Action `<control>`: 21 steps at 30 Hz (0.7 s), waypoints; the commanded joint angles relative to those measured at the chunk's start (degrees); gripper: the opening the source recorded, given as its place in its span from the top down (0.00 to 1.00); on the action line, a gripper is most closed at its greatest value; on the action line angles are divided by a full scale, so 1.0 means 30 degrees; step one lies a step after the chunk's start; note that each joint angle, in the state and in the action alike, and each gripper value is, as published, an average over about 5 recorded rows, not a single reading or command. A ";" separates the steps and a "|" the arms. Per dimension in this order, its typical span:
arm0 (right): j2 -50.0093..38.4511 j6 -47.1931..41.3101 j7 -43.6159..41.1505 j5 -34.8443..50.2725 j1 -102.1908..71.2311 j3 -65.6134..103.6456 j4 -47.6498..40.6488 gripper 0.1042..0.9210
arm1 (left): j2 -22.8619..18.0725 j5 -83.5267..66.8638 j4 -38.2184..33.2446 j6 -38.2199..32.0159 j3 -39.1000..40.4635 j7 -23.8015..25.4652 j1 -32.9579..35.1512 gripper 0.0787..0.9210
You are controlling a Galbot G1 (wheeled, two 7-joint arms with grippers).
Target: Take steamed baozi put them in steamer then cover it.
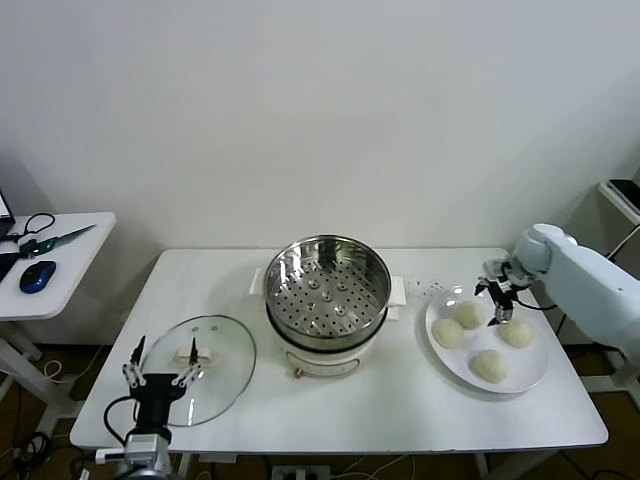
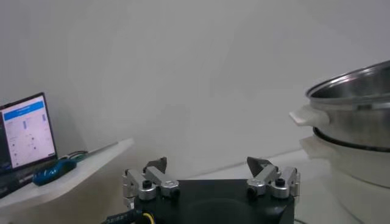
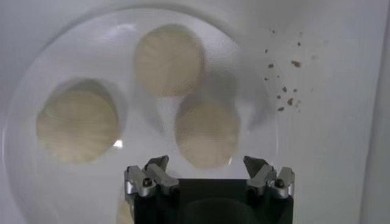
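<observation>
1. The white table (image 1: 400,400) carries everything; a smaller side table (image 1: 60,290) stands off to the robot's left with a blue mouse (image 1: 37,275) and scissors (image 1: 50,240) on it, and the left wrist view shows a lit laptop screen (image 2: 24,131) there too.
2. The steamer (image 1: 328,300) sits in the middle of the table, a shiny steel basket with a holed floor on a white pot base. It holds nothing.
3. The lid (image 1: 215,375), clear glass with a white handle, lies flat on the table to the steamer's left, near the front edge.
4. The white plate (image 1: 440,355) lies to the steamer's right with all four buns on it: one at the back (image 1: 470,314), one at the left (image 1: 448,333), one at the right (image 1: 517,333) and one at the front (image 1: 490,365).
5. The right gripper (image 1: 503,300) hangs just above the plate between the back and right buns, fingers spread and grasping nothing. In its wrist view one bun (image 3: 207,134) lies right ahead of the spread fingers (image 3: 155,170).
6. The left gripper (image 1: 160,362) is held well up at the table's front edge, over the near rim of the lid, fingers spread and unloaded.
</observation>
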 commanded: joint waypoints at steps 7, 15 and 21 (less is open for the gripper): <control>0.1844 0.0313 -0.0059 -0.0723 -0.0147 0.0218 -0.2329 0.12 | 0.0076 -0.0031 0.0359 0.0044 -0.0022 0.0014 -0.0152 0.12; 0.1992 0.0439 -0.0250 -0.0685 -0.0125 0.0320 -0.2479 0.20 | 0.0033 -0.0017 0.0408 0.0055 -0.0015 0.0014 -0.0172 0.12; 0.1876 0.0525 -0.0368 -0.0637 0.0001 0.0377 -0.2397 0.29 | 0.0001 -0.0016 0.0372 0.0048 -0.0029 0.0007 -0.0085 0.12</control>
